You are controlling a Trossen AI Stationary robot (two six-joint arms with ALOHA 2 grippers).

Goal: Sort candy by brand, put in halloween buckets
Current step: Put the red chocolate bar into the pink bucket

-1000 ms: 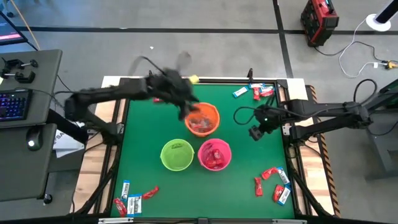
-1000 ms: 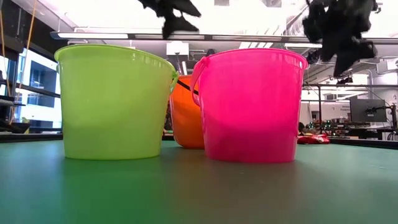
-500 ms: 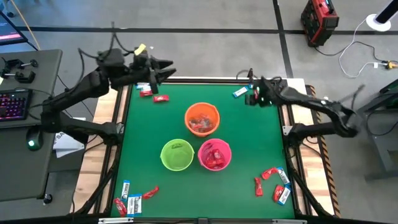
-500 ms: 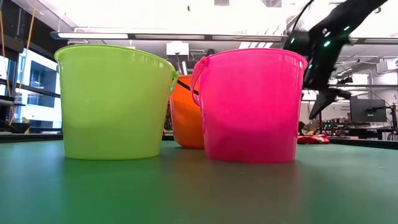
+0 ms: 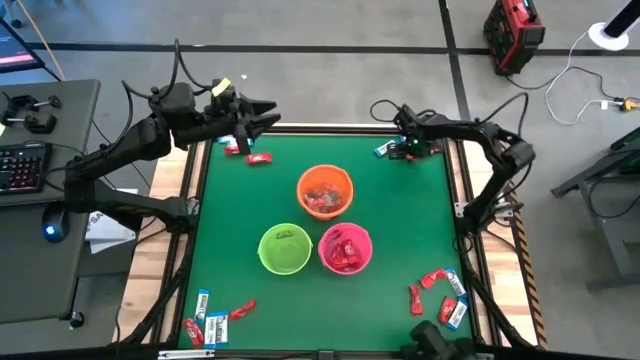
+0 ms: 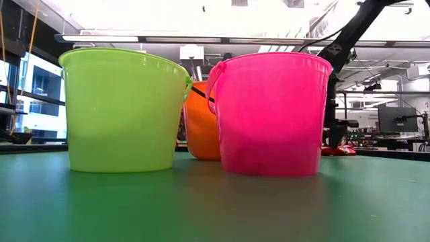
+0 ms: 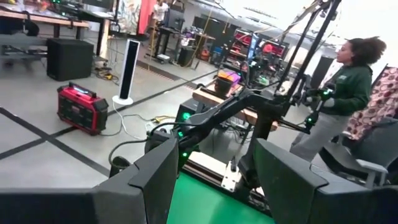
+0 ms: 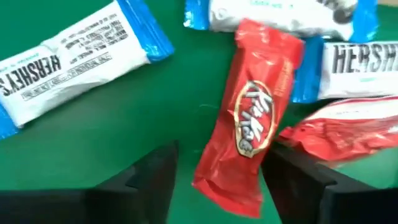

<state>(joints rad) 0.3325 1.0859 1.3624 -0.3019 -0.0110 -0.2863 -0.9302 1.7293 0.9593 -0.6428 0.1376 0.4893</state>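
Right pincer (image 8: 214,171): we see it open, fingers straddling a red KitKat (image 8: 252,130) at the desk's (image 5: 400,210) far corner.
Left pincer (image 5: 268,112): open, empty, above the opposite far corner.

Left arm reaches along the table's far edge; left gripper (image 5: 268,113) at the far-left corner, fingers (image 7: 155,180) apart. Right arm bent over the far-right corner; right gripper (image 5: 408,147) low, fingers (image 8: 155,177) spread.

high view: straight down, whole table (image 5: 400,220). low view: table level, close in front of green bucket (image 6: 124,111) and pink bucket (image 6: 272,114), shared with high. left wrist faces room; right wrist close over candy (image 8: 252,118).
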